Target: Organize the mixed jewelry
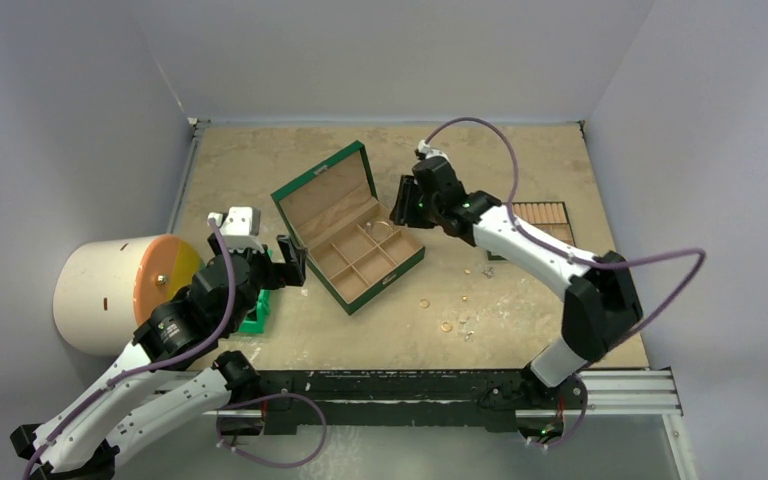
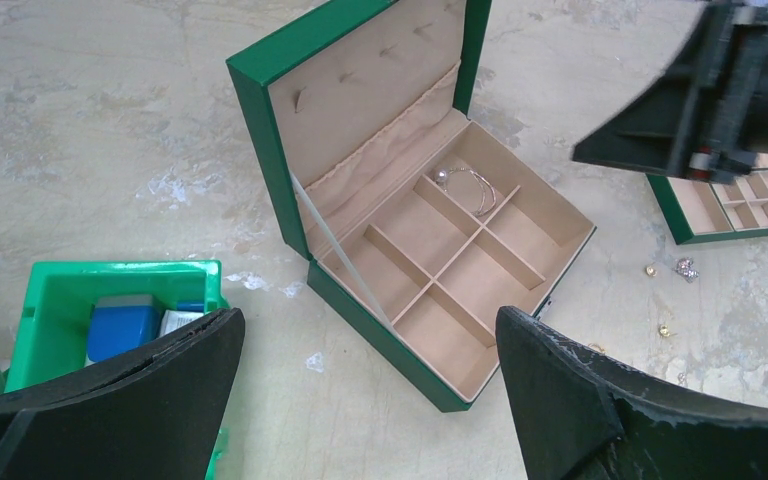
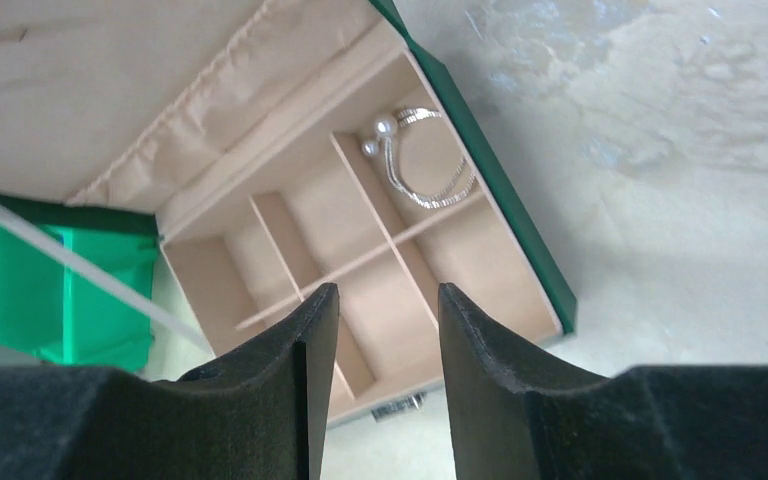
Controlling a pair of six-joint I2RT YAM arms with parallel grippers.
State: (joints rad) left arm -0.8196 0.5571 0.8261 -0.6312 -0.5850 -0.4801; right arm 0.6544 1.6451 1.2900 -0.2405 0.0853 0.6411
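Top view, 12 o'clock lying away from the arm bases. A green box (image 1: 350, 235) stands open at the centre of the table (image 1: 260, 170), its lid raised toward 11 o'clock and its tan tray divided into compartments. One silver hoop (image 3: 425, 160) with two pearl-tipped ends lies flat in the compartment at the tray's 1 o'clock corner, next to the hinge; the other compartments show bare lining. In the right wrist view the hoop's long axis runs from 10 to 4 o'clock, with the pearl ends at its 10 o'clock end.

Small gold rings (image 1: 446, 326) lie loose on the table at 5 o'clock of the box, and a small silver piece (image 1: 488, 270) at 4 o'clock. A green bin (image 2: 60, 300) at 8 o'clock holds a blue item (image 2: 122, 325). A second green tray (image 1: 545, 215) sits at 3 o'clock.

The right gripper (image 3: 388, 340) hangs over the box's 2 o'clock edge, fingers pointing down into the tray, jaws parted and holding nothing. The left gripper (image 2: 370, 400) faces the box from 8 o'clock, jaws spread wide, also holding nothing.
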